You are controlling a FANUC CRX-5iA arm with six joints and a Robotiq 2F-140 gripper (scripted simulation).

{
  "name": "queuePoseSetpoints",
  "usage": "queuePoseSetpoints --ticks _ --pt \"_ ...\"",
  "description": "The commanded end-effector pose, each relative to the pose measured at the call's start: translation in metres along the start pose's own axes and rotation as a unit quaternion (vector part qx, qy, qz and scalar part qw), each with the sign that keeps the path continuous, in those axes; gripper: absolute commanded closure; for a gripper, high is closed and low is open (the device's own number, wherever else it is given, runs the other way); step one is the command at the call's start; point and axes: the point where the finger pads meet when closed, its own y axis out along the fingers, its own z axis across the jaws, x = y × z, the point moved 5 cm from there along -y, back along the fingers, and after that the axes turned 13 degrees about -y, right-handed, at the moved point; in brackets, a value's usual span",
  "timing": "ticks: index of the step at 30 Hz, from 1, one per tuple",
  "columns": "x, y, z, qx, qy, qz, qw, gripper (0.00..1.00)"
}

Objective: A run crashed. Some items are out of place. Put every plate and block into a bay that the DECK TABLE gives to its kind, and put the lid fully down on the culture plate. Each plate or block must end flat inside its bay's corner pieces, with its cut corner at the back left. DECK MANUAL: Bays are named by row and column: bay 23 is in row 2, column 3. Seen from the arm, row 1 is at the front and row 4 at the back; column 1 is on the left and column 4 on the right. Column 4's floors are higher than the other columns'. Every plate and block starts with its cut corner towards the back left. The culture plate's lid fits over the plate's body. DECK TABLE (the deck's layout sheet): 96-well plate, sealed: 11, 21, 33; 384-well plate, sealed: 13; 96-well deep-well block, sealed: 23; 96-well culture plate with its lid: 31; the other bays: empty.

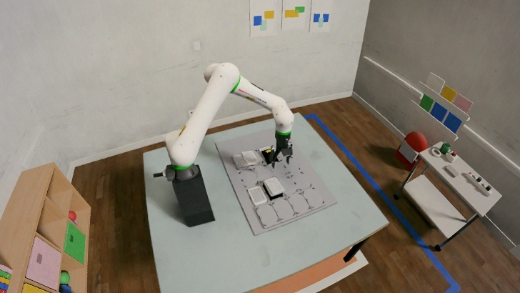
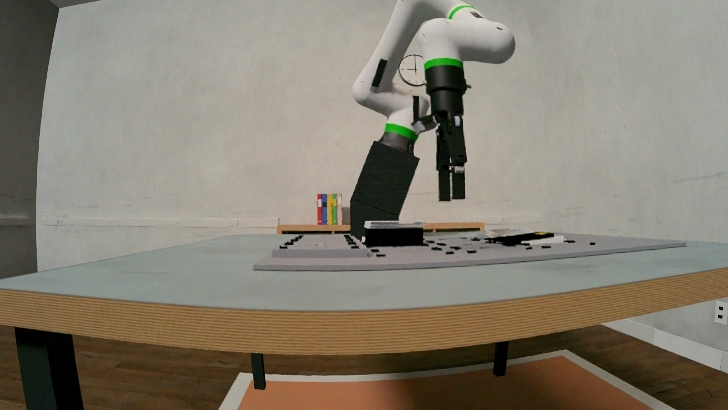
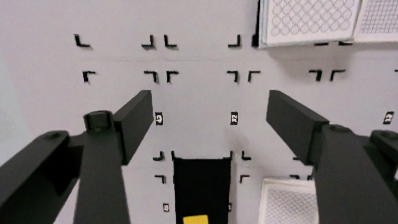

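Observation:
My gripper is open and empty, high above bay 32. A black body with a yellow mark is at bay 31. White plates stand at bay 11 and bay 21; the latter looks higher. A fine-grid plate stands at bay 13. A dark block is at bay 23. A pale, well-patterned piece lies on it; I cannot tell if it is separate. Bay 33 is bare. I cannot identify the lid.
The grey deck lies on the pale table. Column 4's raised bays run along one side. Small black corner pieces mark the bays. The arm's dark pedestal stands in front of row 1.

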Motion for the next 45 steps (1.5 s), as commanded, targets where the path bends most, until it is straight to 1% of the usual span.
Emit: queuePoseSetpoints --ticks 1,14,16,31,33,45 --pt "0.008 0.000 -0.003 -0.001 0.000 0.001 1.000 0.30" --pt "0.058 0.007 -0.016 -0.001 0.000 0.001 1.000 0.30" --pt "0.058 0.007 -0.016 -0.001 0.000 0.001 1.000 0.30" --pt "0.116 0.016 -0.030 -0.001 0.000 0.001 1.000 0.30" --pt "0.116 0.016 -0.030 -0.001 0.000 0.001 1.000 0.30" --pt "0.162 0.022 -0.042 -0.001 0.000 0.001 1.000 0.30"
